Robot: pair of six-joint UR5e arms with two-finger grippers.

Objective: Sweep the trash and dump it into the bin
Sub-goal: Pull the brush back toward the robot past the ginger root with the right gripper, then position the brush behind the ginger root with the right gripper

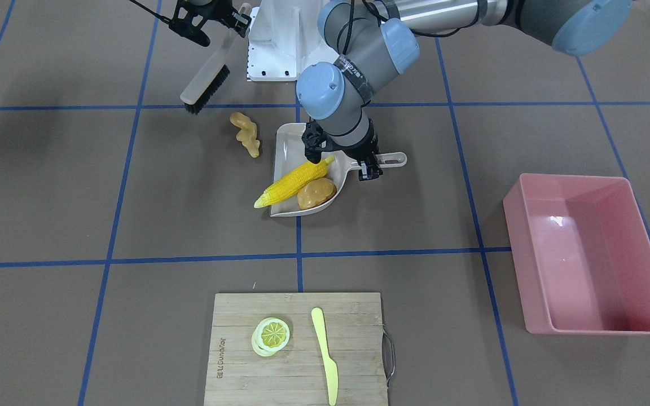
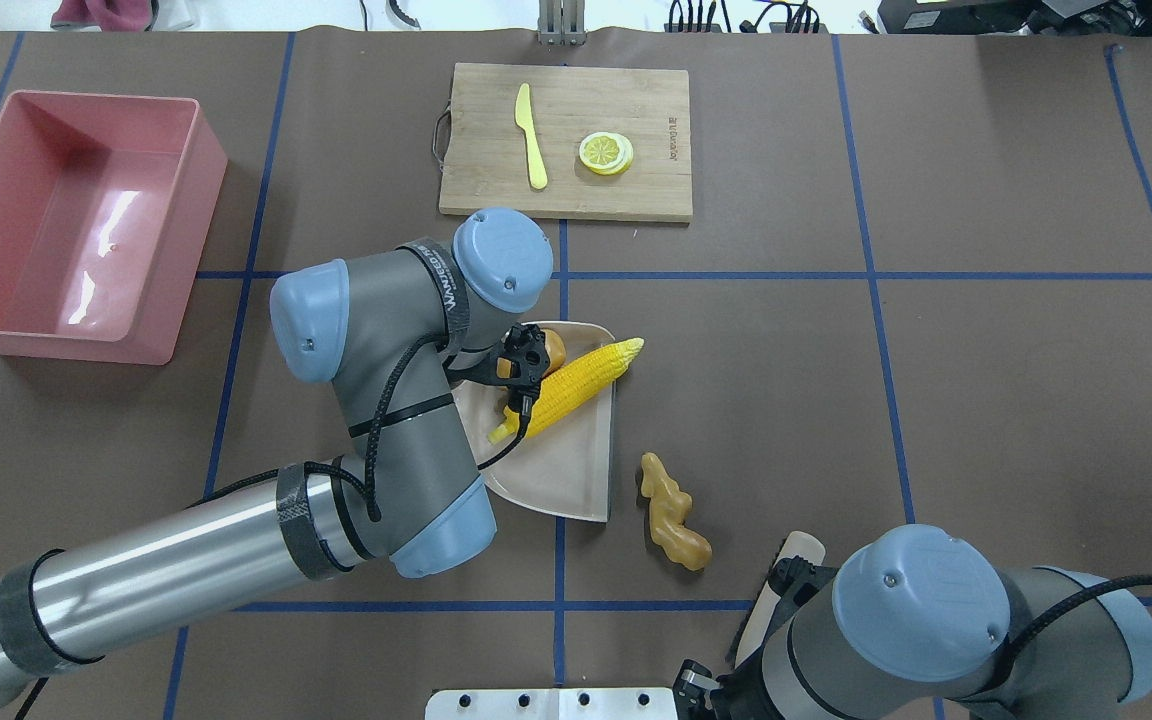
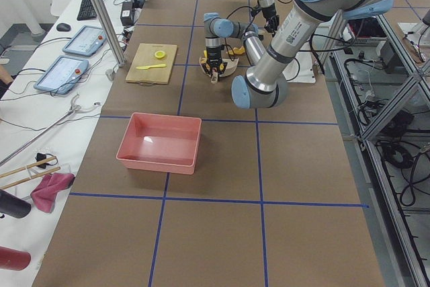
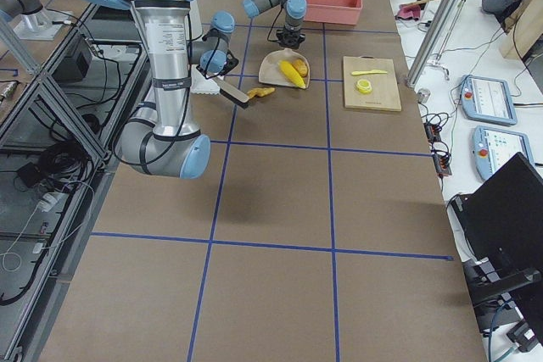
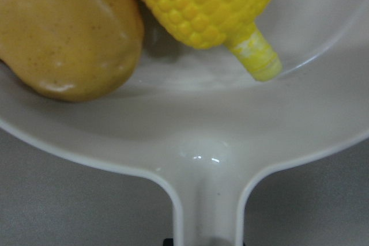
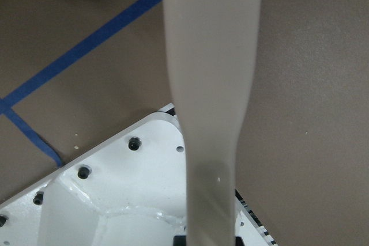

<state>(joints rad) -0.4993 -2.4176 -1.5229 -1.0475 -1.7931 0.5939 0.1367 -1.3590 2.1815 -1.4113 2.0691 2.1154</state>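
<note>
From above, we see the beige dustpan (image 2: 566, 470) in the middle of the brown table (image 2: 936, 400). The left gripper (image 1: 369, 168) is closed tight on the pan's handle. Two bits of trash lie in the pan. One is the yellow corn cob (image 2: 581, 378), with its tip poking over the rim toward two o'clock. The other is the brown-orange potato (image 1: 316, 193), which touches the corn. The knobbly ginger root (image 2: 674, 515) lies on the table just beside the pan, at four o'clock from it. The pink bin (image 2: 186, 250) sits well apart at ten o'clock. The right gripper (image 1: 229, 20) is clamped on a brush (image 1: 206, 84), held tilted with its bristles toward the table. At twelve o'clock lies a wooden board (image 2: 476, 180) with a lemon slice (image 2: 606, 153) and a yellow-green knife (image 2: 532, 135).
</note>
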